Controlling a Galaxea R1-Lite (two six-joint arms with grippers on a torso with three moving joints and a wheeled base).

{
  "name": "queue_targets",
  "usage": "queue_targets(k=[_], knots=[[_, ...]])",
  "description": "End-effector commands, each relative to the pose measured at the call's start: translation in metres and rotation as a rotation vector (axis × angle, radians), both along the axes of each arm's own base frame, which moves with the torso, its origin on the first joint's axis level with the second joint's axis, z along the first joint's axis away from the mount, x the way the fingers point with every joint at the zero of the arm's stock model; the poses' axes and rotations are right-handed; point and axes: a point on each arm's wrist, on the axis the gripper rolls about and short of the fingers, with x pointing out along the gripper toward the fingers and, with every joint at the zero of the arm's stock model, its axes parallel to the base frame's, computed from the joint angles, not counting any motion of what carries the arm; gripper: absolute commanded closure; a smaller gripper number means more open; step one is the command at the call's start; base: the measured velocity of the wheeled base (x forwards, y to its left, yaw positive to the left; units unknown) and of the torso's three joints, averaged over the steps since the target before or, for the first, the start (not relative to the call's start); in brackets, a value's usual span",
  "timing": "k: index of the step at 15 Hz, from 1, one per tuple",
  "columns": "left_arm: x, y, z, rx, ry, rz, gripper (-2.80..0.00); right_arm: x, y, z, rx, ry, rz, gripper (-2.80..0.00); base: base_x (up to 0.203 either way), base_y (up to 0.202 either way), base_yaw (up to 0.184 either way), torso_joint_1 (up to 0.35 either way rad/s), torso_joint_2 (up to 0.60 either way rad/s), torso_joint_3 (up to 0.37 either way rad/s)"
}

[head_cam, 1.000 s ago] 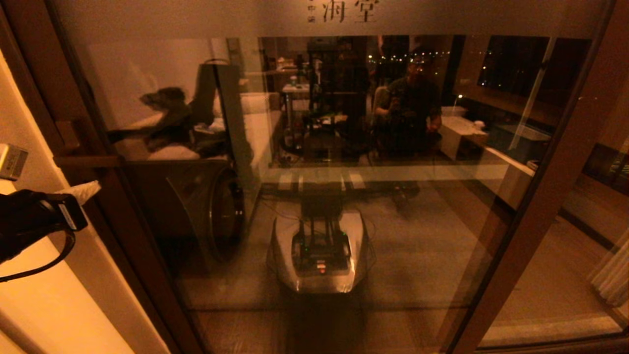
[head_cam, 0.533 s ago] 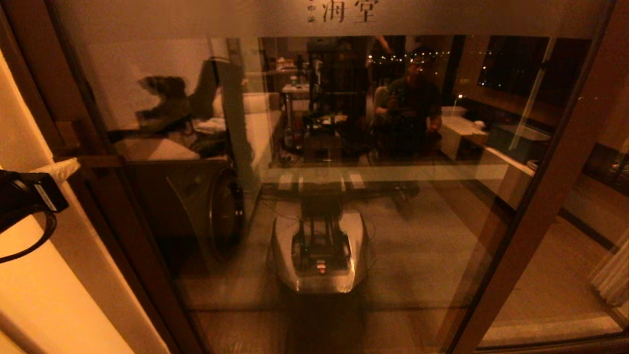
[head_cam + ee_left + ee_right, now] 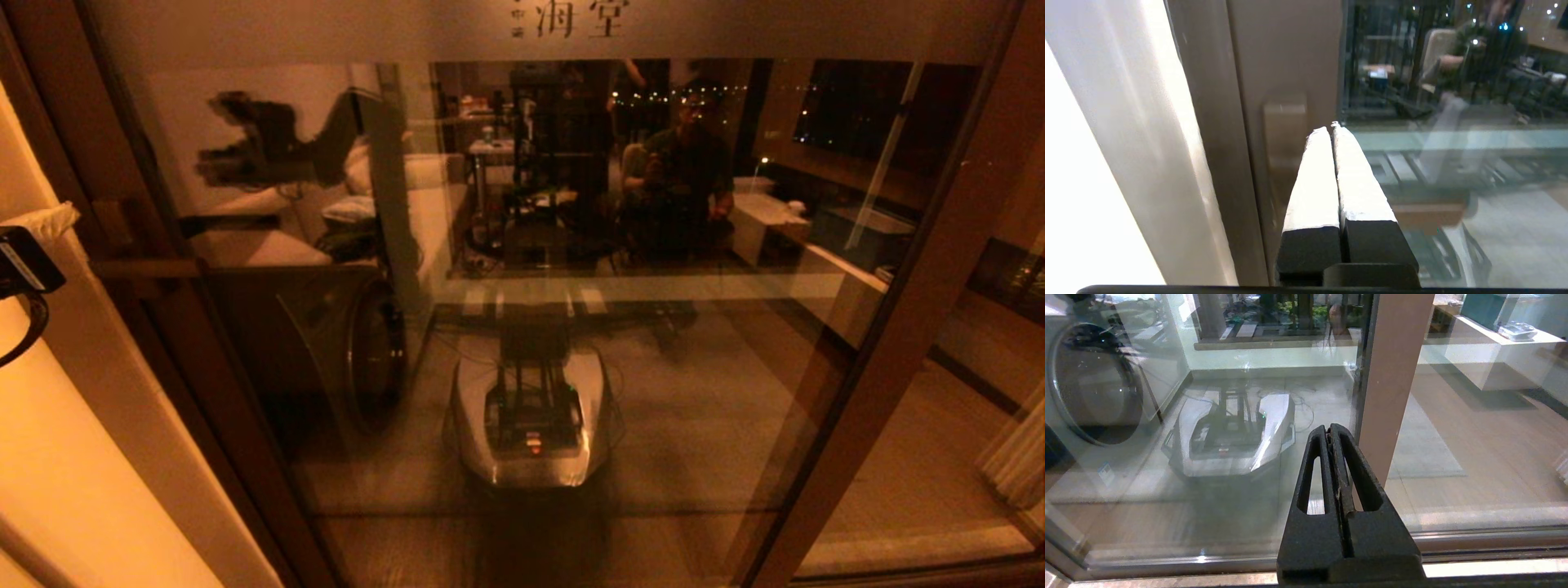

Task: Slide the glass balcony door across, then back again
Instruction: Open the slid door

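Observation:
The glass balcony door (image 3: 571, 245) fills the head view, with a frosted top band and dark characters (image 3: 581, 18). Its blocky wooden handle (image 3: 112, 224) sits on the left stile. My left gripper (image 3: 51, 219) is at the far left edge, shut, with white-padded fingers and nothing between them. In the left wrist view its tips (image 3: 1331, 128) lie close beside the handle (image 3: 1284, 134), on the glass side; contact cannot be told. My right gripper (image 3: 1329, 430) is shut and empty, low before the glass near the floor track, and out of the head view.
A cream wall (image 3: 65, 457) borders the door on the left. A brown stile (image 3: 914, 310) crosses on the right, also seen as a post (image 3: 1392, 375). A round-doored machine (image 3: 359, 351) stands behind the glass. The floor track (image 3: 1453, 539) runs below.
My left gripper has risen and drawn back toward the left edge of the head view, up to handle height. The door itself has not visibly shifted.

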Motion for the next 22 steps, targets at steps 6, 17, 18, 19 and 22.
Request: queue_targets(k=[6, 17, 18, 19, 22], knots=[[0.011, -0.019, 0.024, -0.014, 0.029, -0.072, 0.00, 0.000, 0.000, 0.000, 0.000, 0.001, 0.000, 0.00, 0.000, 0.000, 0.000, 0.000, 0.00, 0.000], [0.037, -0.043, -0.016, -0.033, 0.204, -0.038, 0.00, 0.000, 0.000, 0.000, 0.000, 0.001, 0.001, 0.00, 0.000, 0.000, 0.000, 0.000, 0.00, 0.000], [0.039, -0.042, -0.023, -0.021, 0.225, -0.022, 0.00, 0.000, 0.000, 0.000, 0.000, 0.000, 0.001, 0.00, 0.000, 0.000, 0.000, 0.000, 0.00, 0.000], [0.040, -0.042, -0.026, -0.023, 0.234, -0.017, 0.00, 0.000, 0.000, 0.000, 0.000, 0.001, 0.000, 0.00, 0.000, 0.000, 0.000, 0.000, 0.00, 0.000], [0.041, -0.042, -0.029, -0.025, 0.245, -0.017, 0.00, 0.000, 0.000, 0.000, 0.000, 0.000, 0.000, 0.00, 0.000, 0.000, 0.000, 0.000, 0.00, 0.000]])
